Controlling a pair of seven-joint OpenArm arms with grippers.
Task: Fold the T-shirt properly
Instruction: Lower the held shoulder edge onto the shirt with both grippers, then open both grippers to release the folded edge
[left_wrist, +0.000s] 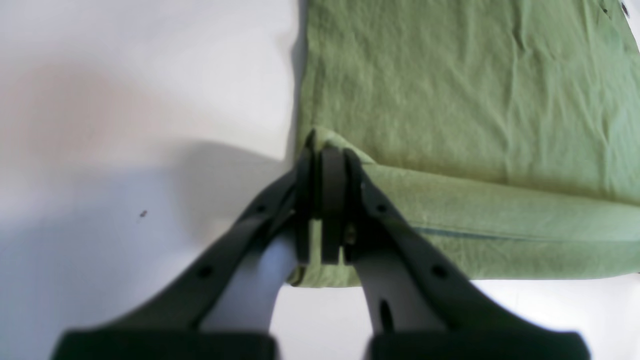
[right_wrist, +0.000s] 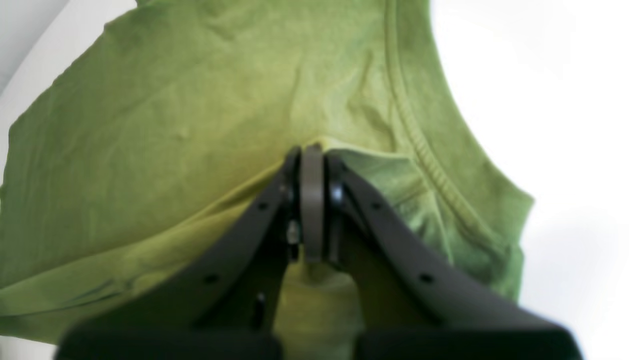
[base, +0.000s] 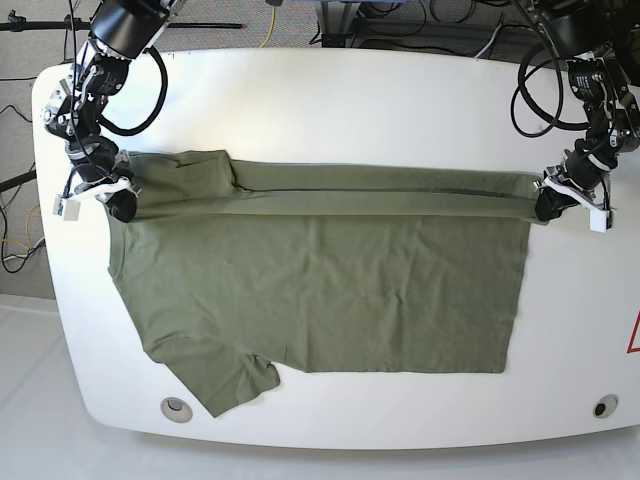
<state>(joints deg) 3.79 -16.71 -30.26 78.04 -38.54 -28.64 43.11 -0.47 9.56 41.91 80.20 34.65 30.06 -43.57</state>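
Pinching opposite ends of one long fold, left gripper (base: 549, 204) and right gripper (base: 118, 201), at the far side of an olive-green T-shirt (base: 330, 290) spread across a white table (base: 350, 100). Seen from the base view: garment lying lengthwise, collar end toward the right arm's side, hem end toward the left arm's side, far edge doubled over into a narrow band running between the two grippers, one short sleeve (base: 235, 380) sticking out flat at the near edge.

From the left wrist view: left gripper (left_wrist: 327, 155) with dark fingers (left_wrist: 305, 175) pressed together, only a thin ridge of green cloth squeezed between the pads, right at the corner where the folded band meets the hem side of the T-shirt (left_wrist: 450, 100); fabric beyond lying flat and lightly creased, bare table (left_wrist: 125, 125) just beside the grip.

From the right wrist view: right gripper (right_wrist: 312, 152) likewise closed tight on a raised pleat of the T-shirt (right_wrist: 175, 125), just beside the ribbed collar (right_wrist: 425, 150); cloth drawn up into a small peak at the fingertips, sloping away on both sides.

Both pairs of jaws nearly meeting, held apart only by cloth.
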